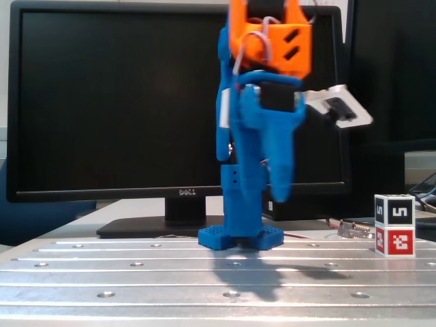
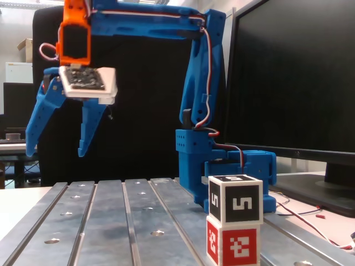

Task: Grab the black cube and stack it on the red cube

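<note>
The black cube [image 1: 394, 210] [image 2: 236, 200], white-edged with a white "5" on its face, rests squarely on top of the red cube [image 1: 395, 241] [image 2: 233, 244]. The stack stands at the right of the metal table in both fixed views. My blue gripper [image 2: 56, 151] hangs well above the table, far to the left of the stack in one fixed view, its fingers spread open and holding nothing. In the other fixed view the gripper [image 1: 271, 192] shows edge-on in front of the arm's base, left of the cubes.
A slotted aluminium table [image 1: 170, 272] carries the blue arm base [image 1: 242, 235] [image 2: 238, 172]. A black Dell monitor [image 1: 122, 102] stands behind. Red and white wires and a small connector [image 1: 351, 229] lie near the stack.
</note>
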Available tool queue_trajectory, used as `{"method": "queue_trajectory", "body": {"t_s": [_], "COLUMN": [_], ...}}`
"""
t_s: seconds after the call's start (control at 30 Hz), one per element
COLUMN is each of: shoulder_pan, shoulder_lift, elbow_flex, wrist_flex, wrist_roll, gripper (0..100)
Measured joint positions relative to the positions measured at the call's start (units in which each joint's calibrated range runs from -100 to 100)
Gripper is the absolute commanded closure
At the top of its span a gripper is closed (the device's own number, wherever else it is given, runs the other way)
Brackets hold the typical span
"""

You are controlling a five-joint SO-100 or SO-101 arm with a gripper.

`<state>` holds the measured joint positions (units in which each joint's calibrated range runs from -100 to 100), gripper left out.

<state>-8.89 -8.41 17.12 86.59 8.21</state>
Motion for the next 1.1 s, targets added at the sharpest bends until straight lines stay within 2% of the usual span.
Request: {"method": "queue_trajectory", "body": {"t_s": [0.17,0.53,0.73,0.9,1.1], "shoulder_pan": [5.19,9.48,10.81,10.81,10.52], "shoulder_lift": [0.0,0.0,-0.68,-6.93,-20.04], "elbow_flex": [0.18,0.18,0.91,9.33,26.27], "wrist_flex": [-1.38,-3.01,-5.16,-11.43,-22.09], "wrist_roll": [0.05,-0.26,-2.41,-5.72,-6.35], "gripper": [72,92,95,95,95]}}
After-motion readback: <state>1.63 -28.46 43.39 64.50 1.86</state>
